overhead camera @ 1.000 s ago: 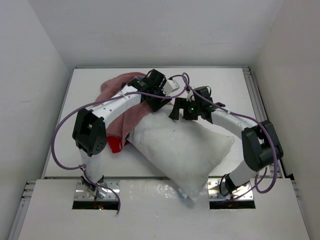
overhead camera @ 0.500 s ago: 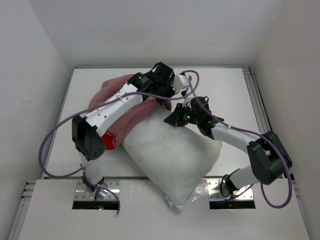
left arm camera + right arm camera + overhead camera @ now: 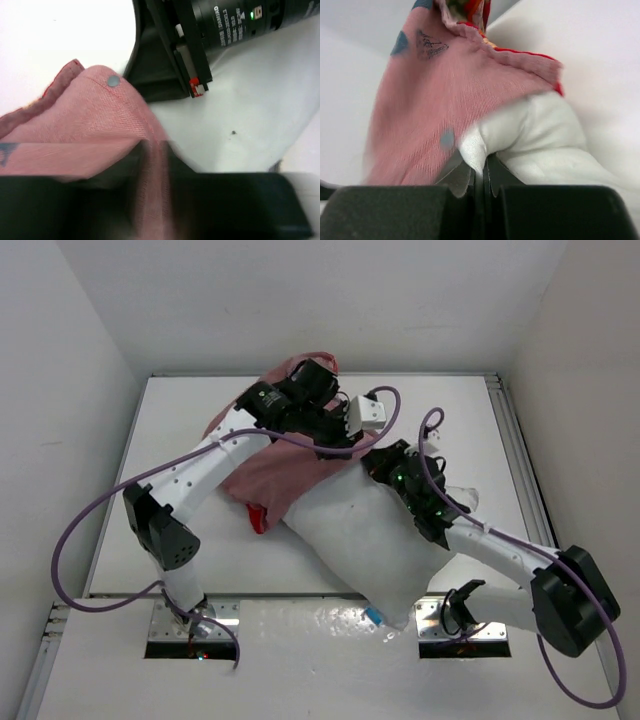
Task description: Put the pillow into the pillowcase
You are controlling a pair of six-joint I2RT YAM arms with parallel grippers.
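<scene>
Pillow (image 3: 365, 540) lay slantwise on the table (image 3: 170, 410), mostly outside the pillowcase (image 3: 270, 465) bunched at its far-left end, both arms meeting over that junction. Left wrist: the left gripper (image 3: 150, 160) pinched the pillowcase's pink hem. Right wrist: the right gripper (image 3: 481, 172) clamped a pillow corner beneath pink fabric.

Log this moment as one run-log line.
left tool: shut on pillowcase edge | right tool: shut on pillow corner | pillow: mostly uncovered | task: not done
</scene>
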